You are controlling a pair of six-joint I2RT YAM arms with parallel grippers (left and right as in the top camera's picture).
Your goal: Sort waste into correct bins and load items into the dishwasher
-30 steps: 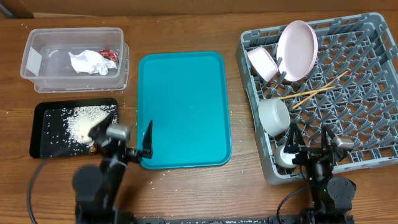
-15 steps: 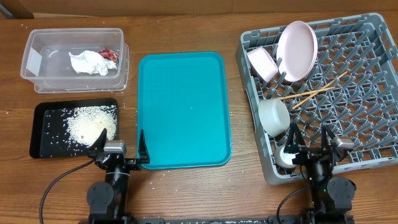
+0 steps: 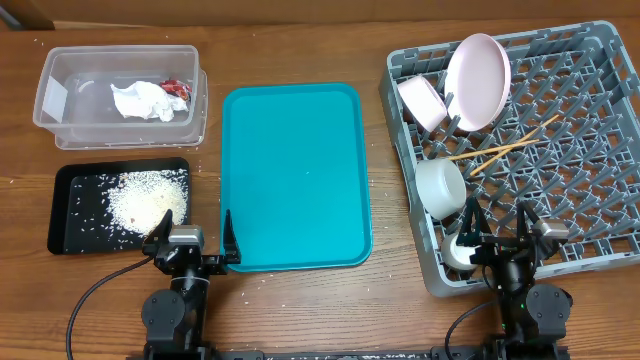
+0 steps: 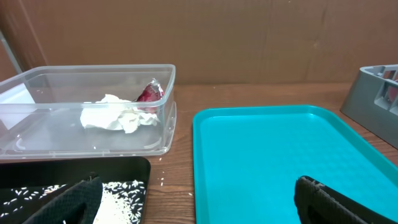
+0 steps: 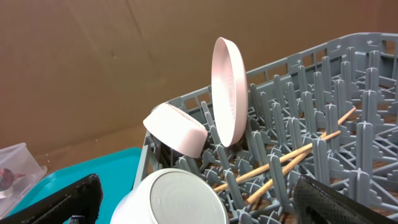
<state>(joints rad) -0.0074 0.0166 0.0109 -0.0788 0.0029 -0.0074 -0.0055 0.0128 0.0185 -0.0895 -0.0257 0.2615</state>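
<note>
The left gripper [image 3: 196, 224] hangs low over the wooden table with its two black fingers spread wide and nothing between them. Just ahead of its left finger lies the shallow black tray [image 3: 70, 232], a flat rectangle with a mound of small whitish food grains [image 3: 145, 197] and more scattered loosely across it. Further ahead on the same side stands the clear plastic tub [image 3: 48, 100], rectangular with rounded corners. Inside it are a crumpled white paper napkin [image 3: 137, 100] and, touching the napkin's far side, a shiny red-and-white snack wrapper [image 3: 176, 88]. Ahead of its right finger is a smooth teal serving tray [image 3: 295, 175].

The right gripper [image 3: 497, 225] is also wide open and empty, poised over the near edge of the grey dish rack [image 3: 590, 150], a square plastic lattice of upright pegs with low openwork walls. Ahead of this gripper and to its left, a round pale pink plate [image 3: 478, 68] stands on edge between pegs. A pinkish bowl [image 3: 422, 102] leans on its side just to the plate's left. Nearer the gripper, a white bowl [image 3: 440, 187] lies with its ringed base facing the right wrist camera. Straight ahead, thin wooden chopsticks [image 3: 505, 148] rest slantwise across the pegs. A small white cup [image 3: 458, 252] sits beside the left finger, partly hidden.
</note>
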